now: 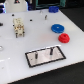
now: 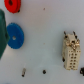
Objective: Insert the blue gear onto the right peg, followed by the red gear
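In the exterior view the blue gear (image 1: pixel 58 28) lies flat on the white table at the exterior view's right. The smaller red gear (image 1: pixel 63 37) lies just in front of it, close beside it. The grey black-rimmed plate (image 1: pixel 36 60) lies nearer the front with two thin dark pegs standing on it; the right peg (image 1: pixel 49 50) is bare. The wrist view shows the blue gear (image 2: pixel 15 35) and the red gear (image 2: pixel 13 5) from above; the plate is out of that view. No gripper fingers show in the exterior view.
A beige pronged block (image 1: pixel 18 26) stands on the table at the exterior view's left and also shows in the wrist view (image 2: pixel 71 50). A teal gripper finger shows at the wrist view's edge beside the blue gear. Dark clutter lines the far table edge (image 1: pixel 52 9).
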